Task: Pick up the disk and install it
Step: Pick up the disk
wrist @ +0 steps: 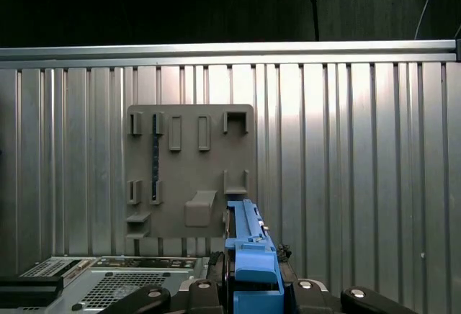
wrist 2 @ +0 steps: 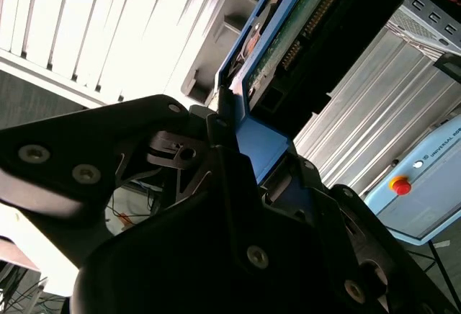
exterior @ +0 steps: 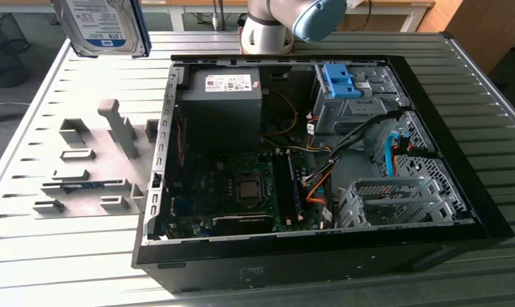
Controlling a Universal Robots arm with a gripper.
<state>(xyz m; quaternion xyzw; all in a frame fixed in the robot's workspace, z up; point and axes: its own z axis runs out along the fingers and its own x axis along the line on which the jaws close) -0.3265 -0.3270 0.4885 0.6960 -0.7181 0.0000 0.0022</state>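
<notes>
The disk, a silver drive with a white-and-blue label in a blue carrier, hangs upright high above the table at the exterior view's far left. In the second wrist view my gripper is shut on the blue carrier's end, and the disk stretches away from the black fingers. In the first wrist view the carrier's blue edge rises from the gripper, straight over a grey fixture plate.
An open black computer case lies on the slatted metal table, with a blue-latched drive cage and a perforated metal bay inside. The grey fixture plate sits left of the case. The arm's base stands behind the case.
</notes>
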